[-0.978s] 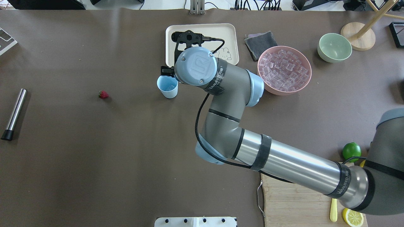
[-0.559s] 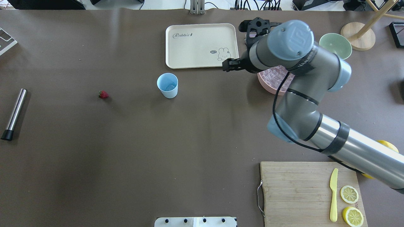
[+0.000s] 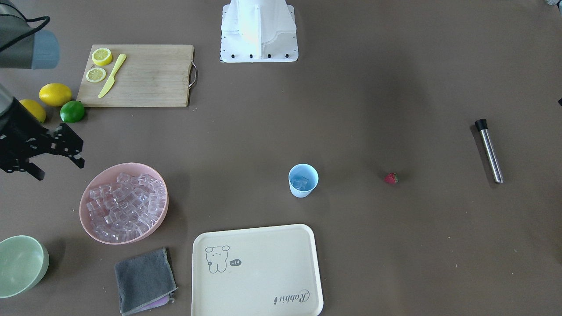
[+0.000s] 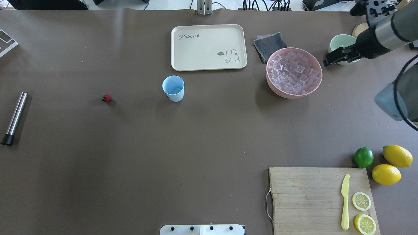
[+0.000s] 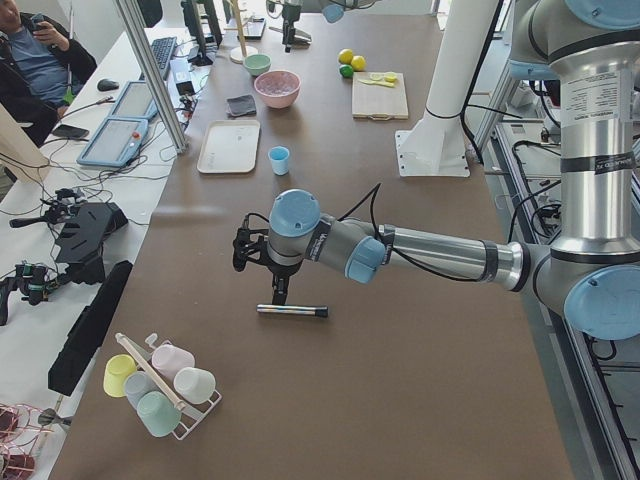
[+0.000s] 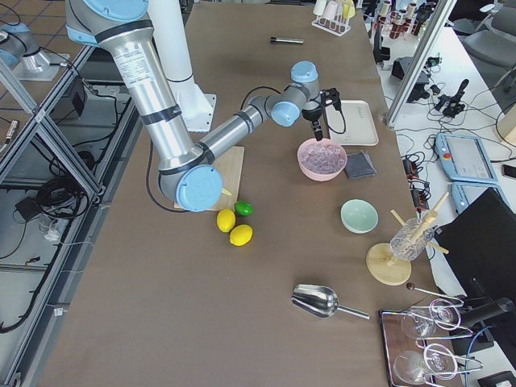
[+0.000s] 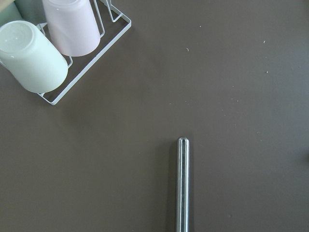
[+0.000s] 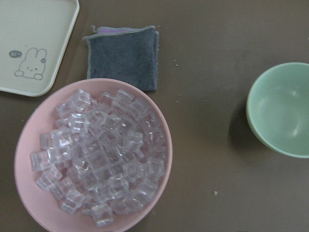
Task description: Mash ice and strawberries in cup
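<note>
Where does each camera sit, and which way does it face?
Front-facing: across the table, steeply down on the cup; right claw at left.
Overhead: from behind, looking down; right arm top right.
Exterior left: table's left end; left arm over the rod.
Exterior right: opposite end; right arm above the pink bowl.
Left wrist: down on the rod; no body.
Right wrist: down on the ice; no body.
Front-facing and overhead share the strawberry.

Near right of my tabletop (image 4: 130,163): cutting board (image 4: 307,199) with yellow knife (image 4: 345,202) and two lemon slices (image 4: 361,201), lime (image 4: 363,157) and two lemons (image 4: 397,155) beside it. Far side: rabbit tray (image 4: 202,49), grey cloth (image 4: 269,45). Steel rod (image 4: 15,116) at the left edge.
</note>
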Robot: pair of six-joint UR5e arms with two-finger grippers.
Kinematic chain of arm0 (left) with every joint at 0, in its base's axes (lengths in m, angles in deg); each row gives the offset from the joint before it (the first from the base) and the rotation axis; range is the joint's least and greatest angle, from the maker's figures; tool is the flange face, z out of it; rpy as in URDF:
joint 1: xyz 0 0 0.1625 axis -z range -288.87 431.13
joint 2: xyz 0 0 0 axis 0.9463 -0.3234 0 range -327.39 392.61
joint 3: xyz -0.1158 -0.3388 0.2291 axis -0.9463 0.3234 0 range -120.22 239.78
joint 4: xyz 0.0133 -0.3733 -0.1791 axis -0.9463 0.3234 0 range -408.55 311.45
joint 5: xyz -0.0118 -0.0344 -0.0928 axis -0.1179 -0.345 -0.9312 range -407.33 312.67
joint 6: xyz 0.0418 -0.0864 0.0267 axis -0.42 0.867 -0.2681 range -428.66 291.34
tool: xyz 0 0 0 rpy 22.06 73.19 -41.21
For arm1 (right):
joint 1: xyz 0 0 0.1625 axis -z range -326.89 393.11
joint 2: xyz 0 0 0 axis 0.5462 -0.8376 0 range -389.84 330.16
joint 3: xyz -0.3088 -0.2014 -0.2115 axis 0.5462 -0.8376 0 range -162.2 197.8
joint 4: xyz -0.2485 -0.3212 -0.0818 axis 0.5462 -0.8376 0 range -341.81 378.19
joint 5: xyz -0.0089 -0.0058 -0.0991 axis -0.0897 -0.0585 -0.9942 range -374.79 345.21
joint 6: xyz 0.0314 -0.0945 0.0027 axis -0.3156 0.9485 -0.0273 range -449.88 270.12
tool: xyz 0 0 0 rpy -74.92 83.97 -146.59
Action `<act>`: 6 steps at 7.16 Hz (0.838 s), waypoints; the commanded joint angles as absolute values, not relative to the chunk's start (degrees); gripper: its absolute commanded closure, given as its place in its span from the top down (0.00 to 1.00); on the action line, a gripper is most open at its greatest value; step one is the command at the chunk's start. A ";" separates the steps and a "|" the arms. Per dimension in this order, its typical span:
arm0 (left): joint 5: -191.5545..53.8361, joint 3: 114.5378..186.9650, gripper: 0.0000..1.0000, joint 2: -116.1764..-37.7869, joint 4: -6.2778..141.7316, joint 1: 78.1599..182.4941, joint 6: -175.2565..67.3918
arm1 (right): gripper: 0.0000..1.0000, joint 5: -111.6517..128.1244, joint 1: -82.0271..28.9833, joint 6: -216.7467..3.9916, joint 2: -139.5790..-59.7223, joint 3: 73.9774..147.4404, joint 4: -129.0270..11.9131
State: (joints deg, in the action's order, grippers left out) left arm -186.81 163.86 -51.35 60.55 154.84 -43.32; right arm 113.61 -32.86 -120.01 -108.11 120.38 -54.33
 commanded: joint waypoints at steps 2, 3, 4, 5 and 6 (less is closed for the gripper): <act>-181.56 163.58 0.98 -58.06 63.68 142.18 -28.79 | 0.95 122.20 -48.67 -96.98 -118.77 115.13 -55.02; -180.23 162.71 0.98 -61.40 63.42 138.23 -27.11 | 0.98 123.45 -52.02 -93.08 -119.48 111.96 -55.20; -177.95 161.57 0.98 -64.48 63.42 134.28 -23.87 | 0.98 123.47 -53.54 -90.78 -120.27 109.67 -54.94; -175.41 160.60 0.98 -68.25 63.51 129.80 -21.49 | 0.98 123.55 -54.33 -90.49 -121.59 109.82 -54.67; -174.51 158.16 0.98 -71.33 63.60 127.14 -20.07 | 0.98 123.55 -55.30 -90.40 -122.73 110.26 -54.67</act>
